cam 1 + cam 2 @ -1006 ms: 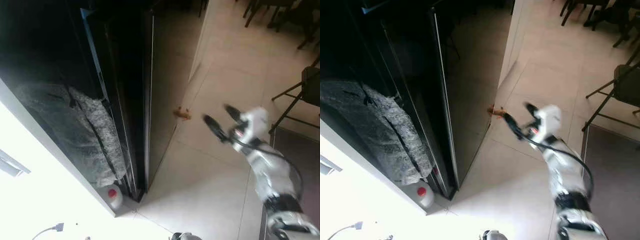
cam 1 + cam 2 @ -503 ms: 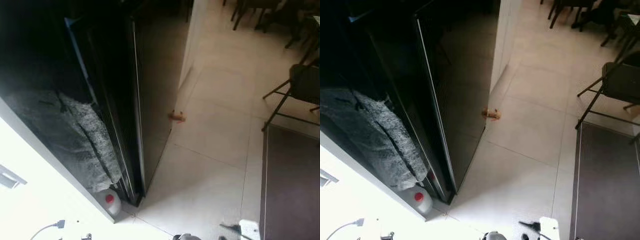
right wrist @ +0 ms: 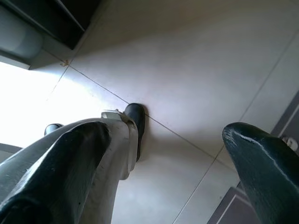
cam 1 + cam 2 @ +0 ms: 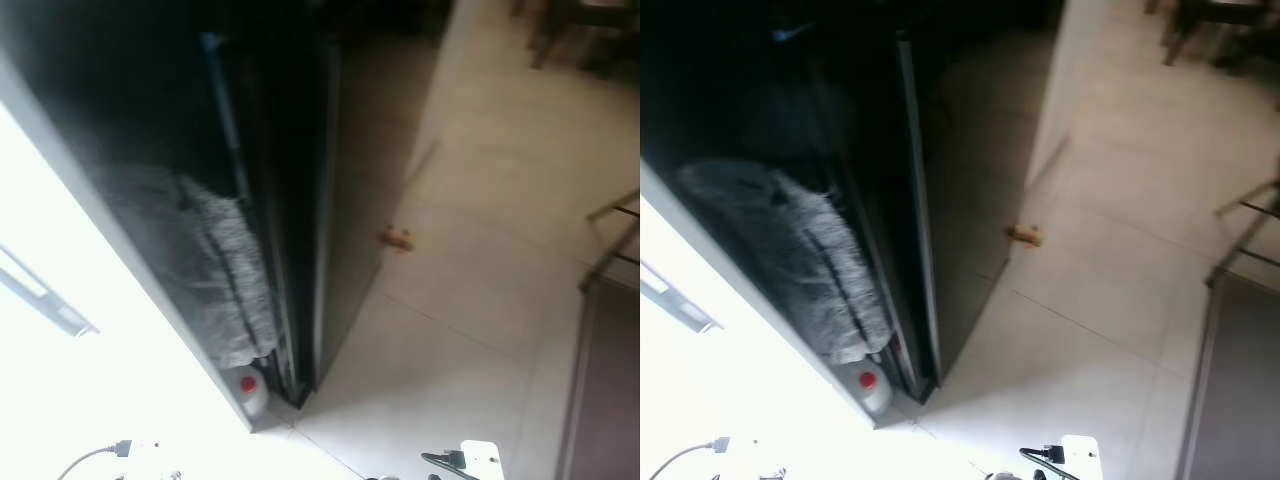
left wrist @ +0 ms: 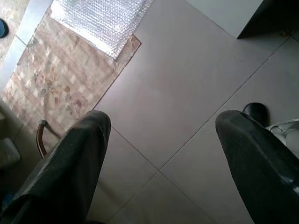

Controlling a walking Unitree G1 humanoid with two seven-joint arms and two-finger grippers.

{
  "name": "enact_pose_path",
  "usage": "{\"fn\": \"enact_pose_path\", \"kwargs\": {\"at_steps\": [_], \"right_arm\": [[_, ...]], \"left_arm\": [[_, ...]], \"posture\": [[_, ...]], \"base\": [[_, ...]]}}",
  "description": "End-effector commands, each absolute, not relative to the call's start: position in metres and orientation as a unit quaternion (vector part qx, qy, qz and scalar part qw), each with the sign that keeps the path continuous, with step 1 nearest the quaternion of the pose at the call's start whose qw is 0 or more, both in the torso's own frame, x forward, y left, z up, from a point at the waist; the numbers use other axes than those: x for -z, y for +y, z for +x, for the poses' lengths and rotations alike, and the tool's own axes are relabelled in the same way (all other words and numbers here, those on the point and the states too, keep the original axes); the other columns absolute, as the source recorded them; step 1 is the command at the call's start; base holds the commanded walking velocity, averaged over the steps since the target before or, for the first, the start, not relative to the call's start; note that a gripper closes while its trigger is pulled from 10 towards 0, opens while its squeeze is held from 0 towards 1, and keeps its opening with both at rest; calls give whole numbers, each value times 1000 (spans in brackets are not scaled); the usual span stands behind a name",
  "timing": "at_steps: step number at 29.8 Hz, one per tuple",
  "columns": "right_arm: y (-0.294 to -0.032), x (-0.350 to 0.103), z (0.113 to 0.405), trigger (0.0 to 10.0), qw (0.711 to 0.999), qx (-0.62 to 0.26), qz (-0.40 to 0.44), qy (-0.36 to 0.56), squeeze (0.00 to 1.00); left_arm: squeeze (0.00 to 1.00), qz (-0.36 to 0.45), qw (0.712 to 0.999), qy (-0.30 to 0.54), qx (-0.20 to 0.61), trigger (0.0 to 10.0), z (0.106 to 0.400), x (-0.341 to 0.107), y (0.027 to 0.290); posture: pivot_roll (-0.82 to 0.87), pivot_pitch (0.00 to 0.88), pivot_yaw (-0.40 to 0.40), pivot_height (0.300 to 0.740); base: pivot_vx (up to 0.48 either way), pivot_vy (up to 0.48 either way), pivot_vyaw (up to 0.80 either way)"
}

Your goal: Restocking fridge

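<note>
A tall black fridge (image 4: 350,170) stands on my left, its dark glossy door (image 4: 970,200) seen edge-on and its inside too dark to read. My right gripper (image 3: 166,133) hangs low over the pale floor tiles, open and holding nothing. Its white wrist (image 4: 478,458) pokes in at the bottom edge of the left eye view. My left gripper (image 5: 163,123) also hangs open and empty above the tiles.
A grey textured cover (image 4: 225,270) lies beside the fridge, with a white jug with a red cap (image 4: 250,390) at its foot. A small orange object (image 4: 397,238) sits on the floor by the door. A chair frame (image 4: 615,215) and a dark mat (image 4: 1240,400) are on the right. A patterned rug (image 5: 56,88) and bubble wrap (image 5: 98,18) lie below my left gripper.
My right arm, raised toward the fridge door a second ago, has dropped to the bottom edge of the view. The camera has swung, shifting the whole scene rightward, with some blur.
</note>
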State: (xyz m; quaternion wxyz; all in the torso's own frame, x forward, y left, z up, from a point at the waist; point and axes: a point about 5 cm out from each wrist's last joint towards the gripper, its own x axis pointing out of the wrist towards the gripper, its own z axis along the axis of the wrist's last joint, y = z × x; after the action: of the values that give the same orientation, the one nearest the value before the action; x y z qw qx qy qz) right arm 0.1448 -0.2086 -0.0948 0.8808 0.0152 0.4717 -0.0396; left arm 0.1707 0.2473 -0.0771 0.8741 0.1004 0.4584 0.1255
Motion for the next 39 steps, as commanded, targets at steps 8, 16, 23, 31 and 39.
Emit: {"fn": "enact_pose_path", "kwargs": {"at_steps": [8, 16, 23, 31, 39], "right_arm": [[-201, 102, 127, 10000, 867, 23, 11, 497, 0], [-204, 103, 124, 10000, 863, 23, 11, 505, 0], [-203, 102, 130, 10000, 865, 27, 18, 501, 0], [-204, 100, 134, 10000, 870, 22, 11, 493, 0], [-205, 99, 135, 10000, 869, 22, 9, 495, 0]], "left_arm": [[0, 103, 866, 477, -105, 10000, 163, 83, 239], [0, 106, 870, 471, -99, 10000, 170, 81, 235], [0, 121, 868, 476, -82, 10000, 169, 82, 234], [0, 121, 866, 479, -78, 10000, 167, 83, 231], [0, 122, 866, 478, -79, 10000, 169, 83, 231]], "posture": [[-199, 120, 40, 740], [-200, 118, 40, 740], [-201, 126, 40, 740], [-198, 145, 38, 740], [-196, 159, 37, 740]], "base": [[0, 0, 796], [0, 0, 695], [0, -127, 64], [0, -313, 130], [0, -317, 73]]}}
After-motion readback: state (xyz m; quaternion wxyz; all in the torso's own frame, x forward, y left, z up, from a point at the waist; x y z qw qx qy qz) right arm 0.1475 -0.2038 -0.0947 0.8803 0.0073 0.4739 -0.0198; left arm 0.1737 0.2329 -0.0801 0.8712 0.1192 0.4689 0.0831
